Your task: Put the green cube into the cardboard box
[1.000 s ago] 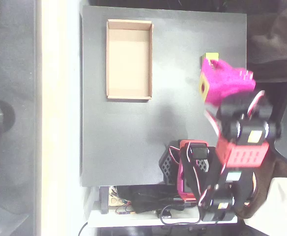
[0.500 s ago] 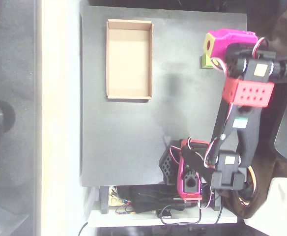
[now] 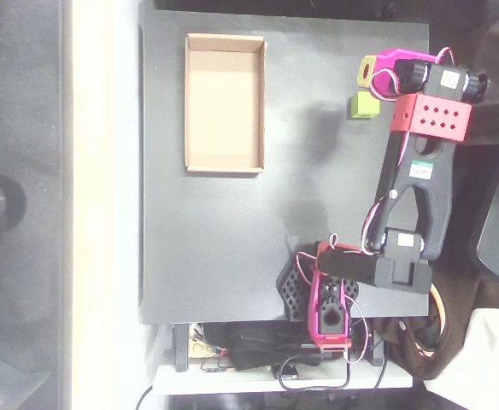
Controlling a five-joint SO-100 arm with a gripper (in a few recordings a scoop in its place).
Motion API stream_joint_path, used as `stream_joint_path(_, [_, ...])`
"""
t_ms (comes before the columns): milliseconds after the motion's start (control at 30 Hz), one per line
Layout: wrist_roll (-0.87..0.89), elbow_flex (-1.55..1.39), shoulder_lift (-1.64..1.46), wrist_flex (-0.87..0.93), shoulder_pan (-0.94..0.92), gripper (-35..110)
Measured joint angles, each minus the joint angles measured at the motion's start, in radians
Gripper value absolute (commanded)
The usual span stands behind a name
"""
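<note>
No text is reading clearly anywhere in the overhead view. A small white sticker with a green band [image 3: 419, 168] is sitting on the black arm link, but its print is showing too small and blurred to make out. No brand marks, numbers or signs are showing legibly on the cardboard box [image 3: 224, 166], the green cube [image 3: 363, 106] or the table [image 3: 224, 248].

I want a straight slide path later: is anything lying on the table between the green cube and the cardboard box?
Nothing visible. In the overhead view, bare dark table lies between the green cube and the cardboard box. The gripper is just above the cube in the picture.
</note>
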State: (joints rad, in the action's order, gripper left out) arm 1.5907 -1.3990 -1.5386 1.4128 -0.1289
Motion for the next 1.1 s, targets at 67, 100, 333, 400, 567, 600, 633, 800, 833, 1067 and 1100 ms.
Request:
stream_joint_path(67, [0.000, 0.000, 0.020, 0.000, -0.011, 26])
stream_joint_path(100, [0.000, 0.000, 0.023, 0.000, -0.012, 28])
stream_joint_path(333, [-0.002, 0.002, 0.117, 0.000, -0.023, 35])
stream_joint_path(400, [-0.002, 0.003, 0.143, -0.009, -0.043, 35])
stream_joint_path(567, [-0.002, 0.005, 0.212, -0.101, -0.066, 35])
stream_joint_path(600, [-0.002, 0.005, 0.232, -0.126, -0.071, 35])
stream_joint_path(633, [-0.002, 0.003, 0.241, -0.150, -0.075, 35])
stream_joint_path(800, [-0.002, 0.005, 0.285, -0.224, -0.077, 35])
stream_joint_path(833, [-0.002, 0.005, 0.288, -0.229, -0.075, 35])
stream_joint_path(1067, [-0.002, 0.005, 0.328, -0.229, -0.072, 35])
stream_joint_path(1100, [-0.002, 0.005, 0.337, -0.229, -0.072, 35])
